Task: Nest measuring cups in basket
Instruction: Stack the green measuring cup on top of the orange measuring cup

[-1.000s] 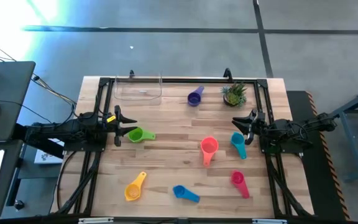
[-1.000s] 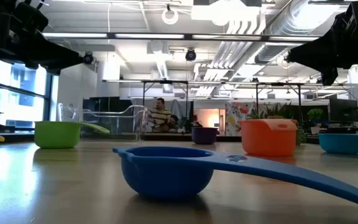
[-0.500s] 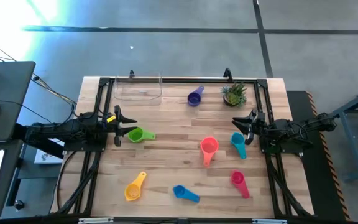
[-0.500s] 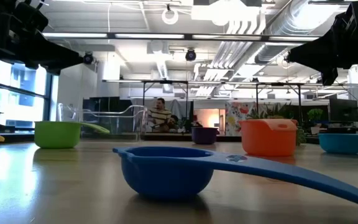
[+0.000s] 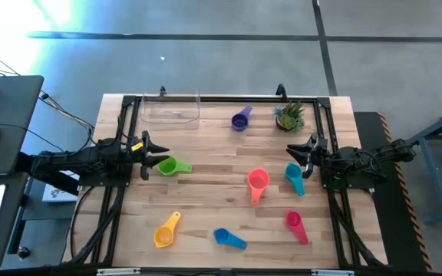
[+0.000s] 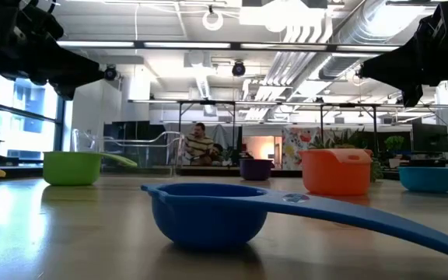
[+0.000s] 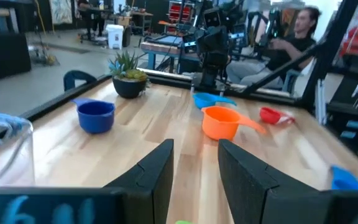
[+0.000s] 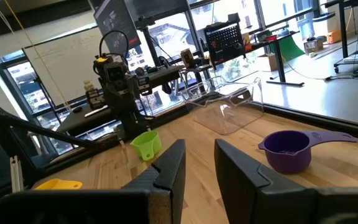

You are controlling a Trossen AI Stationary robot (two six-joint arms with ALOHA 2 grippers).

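Several measuring cups lie apart, bowls facing up on the wooden table: purple (image 5: 240,119), green (image 5: 169,166), orange (image 5: 258,182), teal (image 5: 294,176), pink (image 5: 295,223), yellow (image 5: 166,231) and blue (image 5: 227,238). The clear basket (image 5: 170,110) stands at the far left with no cup in it. My left gripper (image 5: 156,157) hovers level at the left edge, just short of the green cup and above it. Its fingers are a little open on nothing (image 7: 196,146). My right gripper (image 5: 298,153) hovers at the right edge beside the teal cup, likewise open and holding nothing (image 8: 199,146).
A small potted plant (image 5: 289,115) stands at the far right, near the purple cup. A black frame (image 5: 229,98) runs around the table's edges. In the low view a person (image 6: 201,145) sits in the room beyond the table.
My left gripper has rolled a little about the line it points along, without shifting place. The cups and the basket lie as before.
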